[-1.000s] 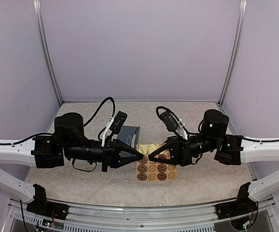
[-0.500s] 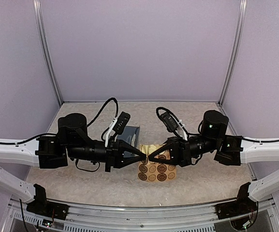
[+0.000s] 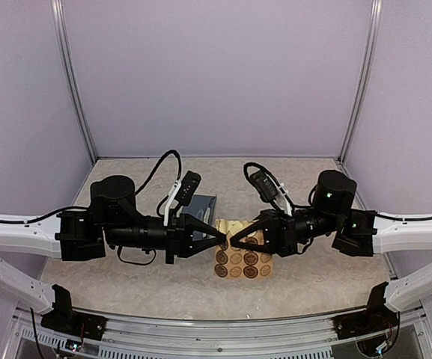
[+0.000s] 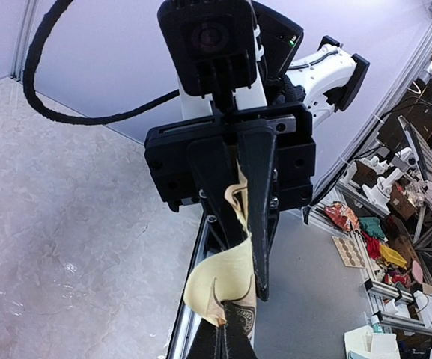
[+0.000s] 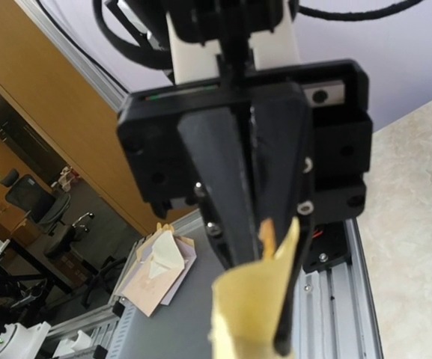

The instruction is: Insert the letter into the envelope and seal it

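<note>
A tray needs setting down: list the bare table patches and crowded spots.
Free: the strip between sticker sheet and near rail; the band between envelope and back wall. Crowded: centre, where left gripper and right gripper pinch a tan paper strip.

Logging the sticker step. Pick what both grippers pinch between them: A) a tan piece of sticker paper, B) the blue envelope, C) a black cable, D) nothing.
A: the left gripper and right gripper meet tip to tip, both shut on the curled tan sticker paper, as the left wrist view shows.
</note>
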You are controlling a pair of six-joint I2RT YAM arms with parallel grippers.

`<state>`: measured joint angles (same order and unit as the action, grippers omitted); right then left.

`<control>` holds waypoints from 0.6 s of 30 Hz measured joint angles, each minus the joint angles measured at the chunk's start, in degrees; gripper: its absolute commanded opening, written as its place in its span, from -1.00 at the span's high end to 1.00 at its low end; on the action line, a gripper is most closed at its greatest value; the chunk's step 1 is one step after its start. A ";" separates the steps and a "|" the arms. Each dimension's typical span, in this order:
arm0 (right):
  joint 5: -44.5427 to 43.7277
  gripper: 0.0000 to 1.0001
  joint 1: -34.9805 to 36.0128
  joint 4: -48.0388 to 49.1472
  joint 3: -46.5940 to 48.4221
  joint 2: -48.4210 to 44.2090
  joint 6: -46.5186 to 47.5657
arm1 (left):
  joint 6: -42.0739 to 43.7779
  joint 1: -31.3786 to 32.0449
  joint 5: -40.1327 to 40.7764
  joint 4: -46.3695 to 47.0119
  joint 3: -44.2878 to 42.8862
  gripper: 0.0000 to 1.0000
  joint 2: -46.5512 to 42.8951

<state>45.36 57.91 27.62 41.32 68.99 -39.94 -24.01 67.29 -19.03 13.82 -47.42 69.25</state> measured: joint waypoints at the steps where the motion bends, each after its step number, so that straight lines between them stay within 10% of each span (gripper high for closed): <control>1: 0.00 1.00 0.00 0.11 -0.04 0.00 0.02 | 0.00 0.00 0.02 0.00 0.00 1.00 0.00; 18: -2.32 1.00 0.02 0.11 -0.61 0.00 0.11 | -0.11 0.00 0.02 0.44 0.00 1.00 0.24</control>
<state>43.05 57.93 27.73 40.71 68.99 -39.83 -24.12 67.29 -19.00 14.26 -47.42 69.49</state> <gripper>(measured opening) 0.003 0.004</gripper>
